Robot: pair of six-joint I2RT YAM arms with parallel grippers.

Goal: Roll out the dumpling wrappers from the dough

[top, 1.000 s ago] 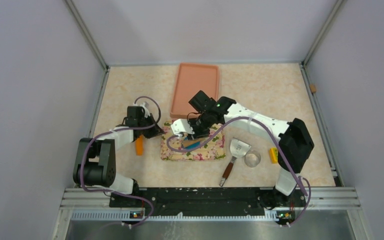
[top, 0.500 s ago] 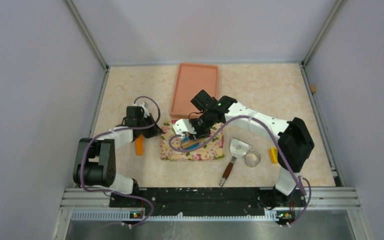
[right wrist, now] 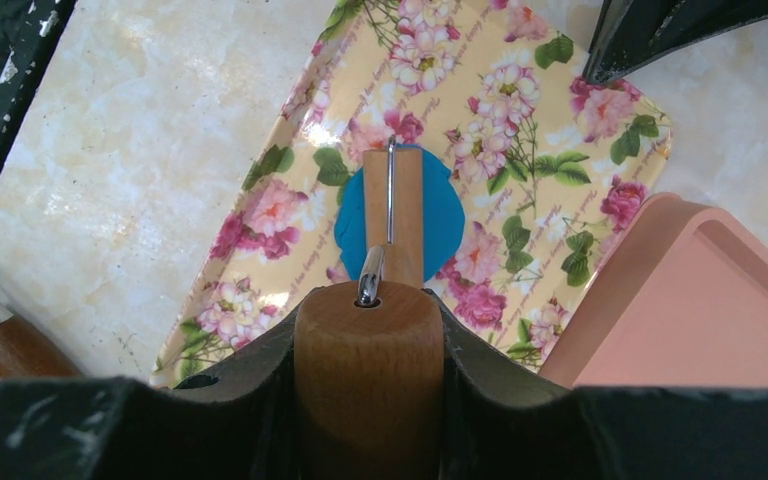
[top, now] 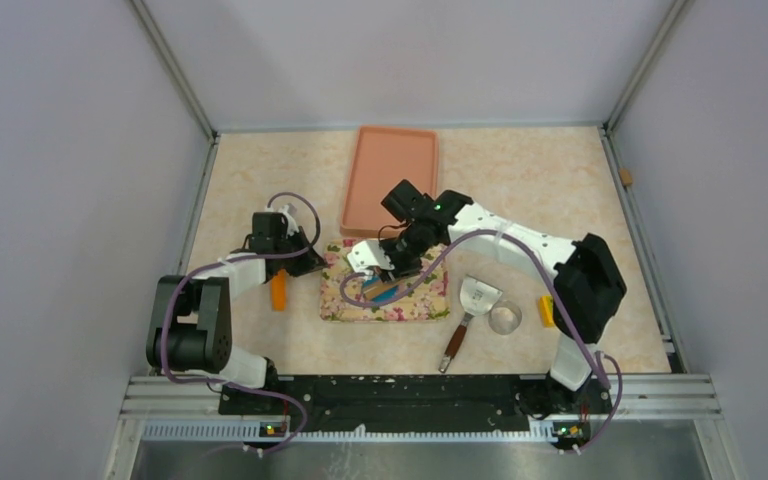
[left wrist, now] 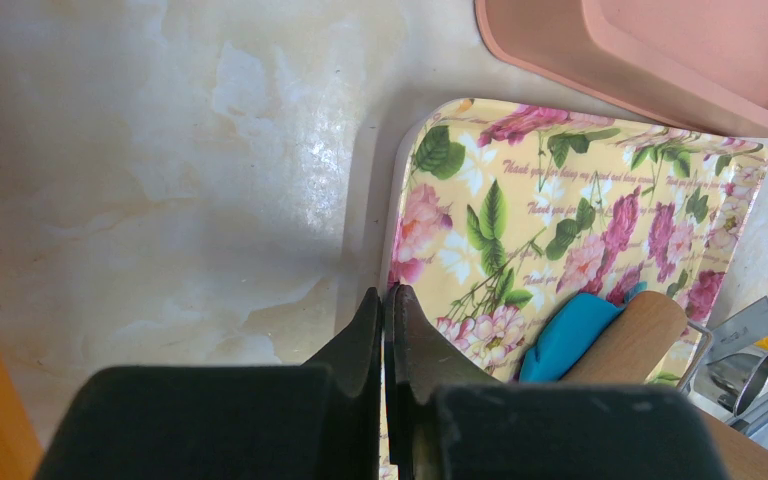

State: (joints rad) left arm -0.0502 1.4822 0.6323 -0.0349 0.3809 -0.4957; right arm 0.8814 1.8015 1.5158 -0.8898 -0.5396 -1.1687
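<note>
Marbled beige worktop (top: 260, 170) carries a floral tray (top: 405, 308), with the blue dough (right wrist: 450, 215) lying flattened near its middle. Over it, the right tool (right wrist: 368, 335) is clenched around the wooden handle of a small roller (right wrist: 410, 220) resting on the dough. Beside that, the left tool (left wrist: 384, 300) is pinched closed, tips at the tray's rim.

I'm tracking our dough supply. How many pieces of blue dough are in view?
1. The dough, flattened, lies on the floral tray under the wooden roller. Small bits could be hidden beneath the roller.
</note>
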